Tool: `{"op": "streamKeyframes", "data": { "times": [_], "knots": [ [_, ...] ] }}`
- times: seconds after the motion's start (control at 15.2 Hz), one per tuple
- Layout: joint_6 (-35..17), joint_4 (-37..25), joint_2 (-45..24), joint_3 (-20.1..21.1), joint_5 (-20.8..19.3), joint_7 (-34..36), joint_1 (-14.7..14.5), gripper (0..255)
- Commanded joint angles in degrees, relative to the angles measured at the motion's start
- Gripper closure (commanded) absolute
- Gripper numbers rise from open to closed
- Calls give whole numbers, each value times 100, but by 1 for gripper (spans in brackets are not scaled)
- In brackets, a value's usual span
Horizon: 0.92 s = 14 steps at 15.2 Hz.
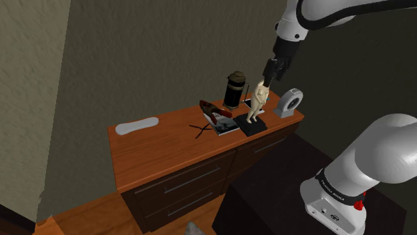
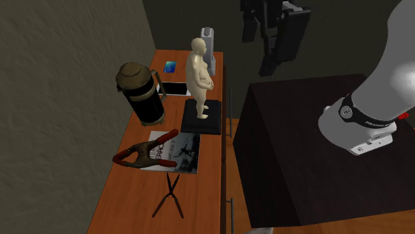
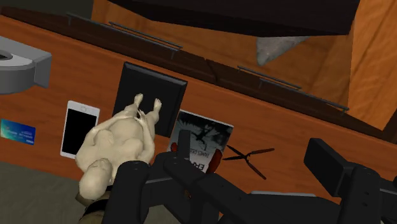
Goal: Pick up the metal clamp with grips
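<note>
The clamp (image 2: 143,151), dark metal with red grips, lies on a magazine (image 2: 178,151) on the wooden dresser top (image 2: 133,206). The shoulder view has the clamp (image 1: 212,112) left of a beige figurine (image 1: 256,100). My black gripper (image 1: 269,72) hangs open above the figurine, well off from the clamp. In the second exterior view the gripper (image 2: 263,46) is up and to the right of the figurine (image 2: 198,70). From the wrist, the gripper (image 3: 232,191) stands wide with nothing between its fingers (image 3: 337,168). One red grip of the clamp (image 3: 216,159) peeks out behind a dark shape.
A tall dark coffee press (image 2: 141,93) stands beside the figurine's black base (image 2: 203,118). Black shears (image 2: 169,196) lie past the magazine. A phone (image 2: 174,88), a blue card (image 2: 170,66) and a grey dispenser (image 1: 289,102) sit near the dresser's end. A pale flat object (image 1: 136,126) lies at the other end.
</note>
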<state>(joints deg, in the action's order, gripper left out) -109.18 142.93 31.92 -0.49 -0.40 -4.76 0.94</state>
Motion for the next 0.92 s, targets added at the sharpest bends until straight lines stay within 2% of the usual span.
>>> {"op": "streamKeyframes", "data": {
  "times": [0.0,0.4,0.86],
  "knots": [
    [-433,28,-374,-53,-44,-164,-7,0],
    [-1553,-175,-1645,-187,-126,-630,-27,0],
    [-2594,-797,-3244,-265,-122,-1163,-40,0]
  ]
}}
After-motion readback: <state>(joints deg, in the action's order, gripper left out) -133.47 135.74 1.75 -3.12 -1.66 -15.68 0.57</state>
